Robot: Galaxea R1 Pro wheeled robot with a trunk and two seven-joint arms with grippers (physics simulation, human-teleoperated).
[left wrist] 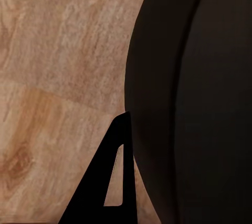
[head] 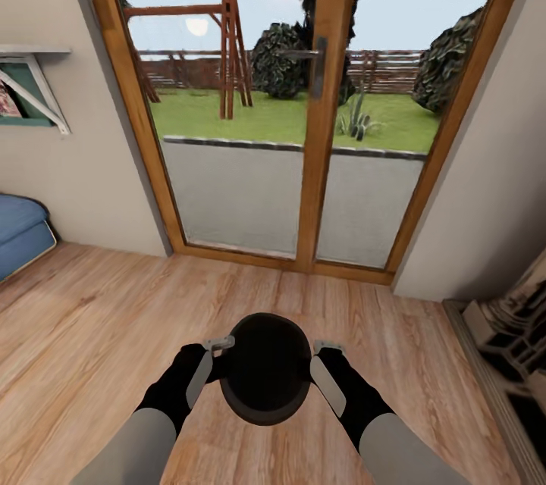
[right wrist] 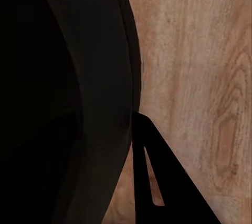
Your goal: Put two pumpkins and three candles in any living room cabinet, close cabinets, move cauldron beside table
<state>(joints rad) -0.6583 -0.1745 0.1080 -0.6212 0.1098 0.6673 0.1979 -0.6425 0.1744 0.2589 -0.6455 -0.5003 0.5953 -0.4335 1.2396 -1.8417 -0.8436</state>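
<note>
Black and round, the wide-mouthed cauldron [head: 265,368] hangs nearest, just above the wooden plank floor [head: 98,318], pinched between the left hand [head: 216,348] and right hand [head: 322,352]. Each hand presses a finger against an opposite side, apparently a two-armed squeeze because the belly is too broad for one; how wide either is parted I cannot tell. Ahead stands a wood-framed glass garden door [head: 326,106]. No writing is legible.

Bare wooden plank floor [head: 98,318] lay open to either side of the arms and ahead; the tall wood-framed glass door [head: 334,129] blocked the way forward; a blue cushioned seat [head: 19,231] stood well off at left; pale shelving [head: 508,333] crowded the right edge; the round black cauldron [head: 265,367] filled the gap between both grippers.
</note>
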